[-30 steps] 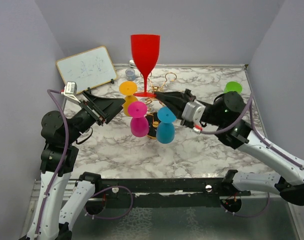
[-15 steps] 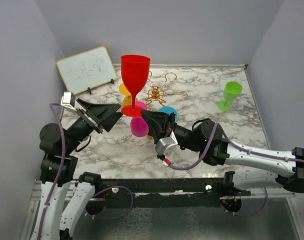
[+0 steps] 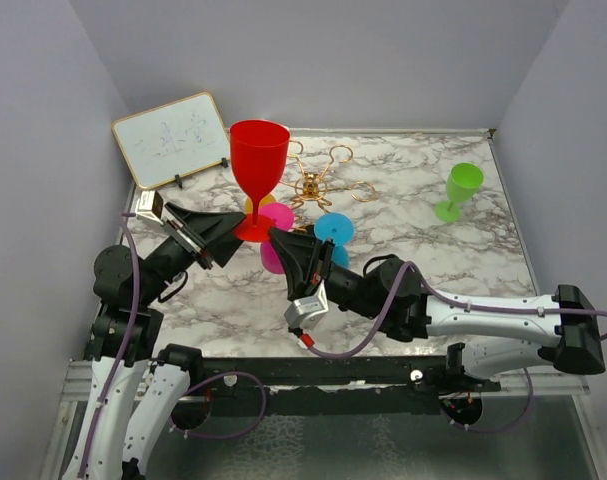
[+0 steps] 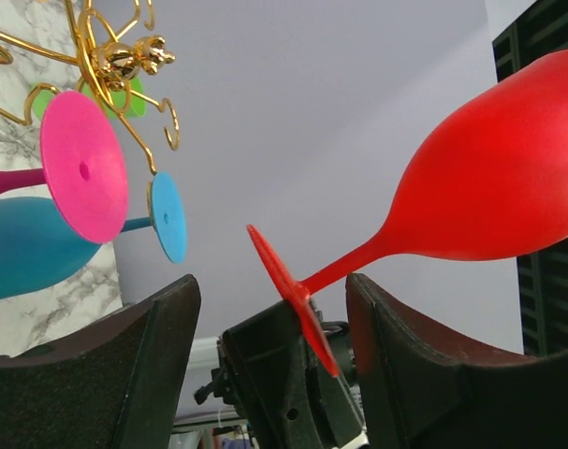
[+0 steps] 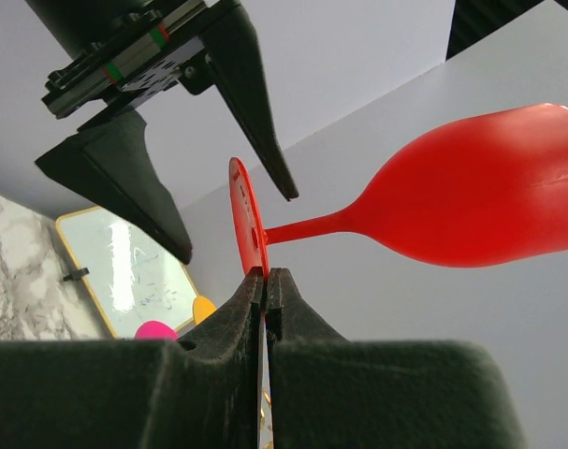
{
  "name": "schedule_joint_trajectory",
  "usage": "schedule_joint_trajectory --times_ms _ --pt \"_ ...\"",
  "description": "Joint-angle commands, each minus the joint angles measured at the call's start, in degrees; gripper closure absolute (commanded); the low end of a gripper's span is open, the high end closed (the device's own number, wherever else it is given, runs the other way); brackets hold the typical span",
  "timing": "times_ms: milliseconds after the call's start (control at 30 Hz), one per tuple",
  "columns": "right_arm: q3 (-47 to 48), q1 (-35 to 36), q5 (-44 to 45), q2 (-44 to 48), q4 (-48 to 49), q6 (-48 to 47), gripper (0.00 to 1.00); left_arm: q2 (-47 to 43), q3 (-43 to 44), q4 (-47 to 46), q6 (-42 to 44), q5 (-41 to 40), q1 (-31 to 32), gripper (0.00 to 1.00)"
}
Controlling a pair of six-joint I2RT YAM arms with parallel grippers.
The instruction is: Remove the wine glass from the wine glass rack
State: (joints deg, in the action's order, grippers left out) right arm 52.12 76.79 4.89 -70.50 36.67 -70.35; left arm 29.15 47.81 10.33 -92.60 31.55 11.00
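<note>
Red wine glass (image 3: pixel 259 150) is off the wine glass rack (image 3: pixel 318 187). It stands upright in the air, just left of the rack. The right gripper (image 5: pixel 265 276) has its jaws pinched tight on the edge of the glass's round foot. The left gripper (image 3: pixel 233 232) is wide open, near the foot but not touching it. A pink glass (image 3: pixel 275 218) and a blue glass (image 3: pixel 334 229) hang upside down on the rack. A green glass (image 3: pixel 461 188) stands on the table (image 3: pixel 443 260), well apart.
</note>
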Motion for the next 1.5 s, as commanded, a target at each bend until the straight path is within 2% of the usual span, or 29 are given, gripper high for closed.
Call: schedule_joint_trajectory --times_ms 0,133,300,333,400,467,567,733,833,967,1033,1100,1200,1267,1367,1467 --pt "0.11 1.35 3.19 -2.04 5.29 -3.84 0.99 -1.01 -0.11 -3.02 -6.29 0.56 0.05 0.43" --pt "0.08 1.98 4.01 -2.81 5.61 -4.41 0.99 -1.30 -0.76 -3.77 -7.02 1.18 0.07 0.61" --pt "-0.93 2.46 5.10 -2.46 6.54 -4.33 0.99 -1.67 -1.85 -4.57 -7.22 1.58 0.07 0.98" --pt "-1.27 2.51 5.32 -2.08 6.62 -4.16 0.99 -1.71 -2.12 -4.69 -7.12 1.62 0.07 1.00" --pt "-2.88 2.86 8.31 0.41 6.85 -2.64 0.81 -1.88 -2.83 -4.59 -5.70 1.23 0.07 1.00" --pt "-4.07 3.13 10.19 2.96 6.15 -0.54 0.67 -2.16 -2.90 -4.32 -4.00 0.37 0.07 1.00" --pt "-5.41 3.66 12.74 8.84 0.84 5.68 0.56 -2.19 -2.37 -3.68 0.54 -1.55 0.07 1.00" --pt "-3.55 3.90 18.00 20.19 -17.86 21.70 0.54 -2.24 -0.17 -0.96 12.67 -6.57 0.07 1.00" --pt "0.98 3.91 22.73 23.85 -30.15 33.76 0.57 -2.52 1.83 1.30 23.51 -9.08 0.07 1.00" --pt "12.94 3.89 30.80 21.74 -51.69 53.86 0.68 -3.39 4.94 7.96 38.56 -13.09 0.06 1.00" --pt "19.88 3.93 30.21 18.77 -63.18 64.47 0.73 -3.92 5.78 10.83 43.77 -15.06 0.07 1.00" --pt "25.88 3.89 25.68 15.90 -71.83 73.74 0.79 -4.34 6.44 12.17 48.50 -15.79 0.03 1.00" --pt "31.08 3.90 13.14 13.48 -75.59 80.85 0.84 -4.36 7.62 14.01 54.12 -15.15 0.07 1.00" --pt "32.64 3.92 7.90 12.92 -75.70 83.79 0.83 -4.60 8.21 14.75 56.68 -14.54 0.07 1.00" --pt "34.00 3.90 4.52 12.55 -75.55 86.91 0.66 -5.50 8.26 15.05 58.81 -14.07 0.11 1.00" --pt "34.17 3.89 2.46 12.15 -74.87 87.67 0.59 -6.16 7.95 14.84 59.49 -13.47 0.03 1.00"
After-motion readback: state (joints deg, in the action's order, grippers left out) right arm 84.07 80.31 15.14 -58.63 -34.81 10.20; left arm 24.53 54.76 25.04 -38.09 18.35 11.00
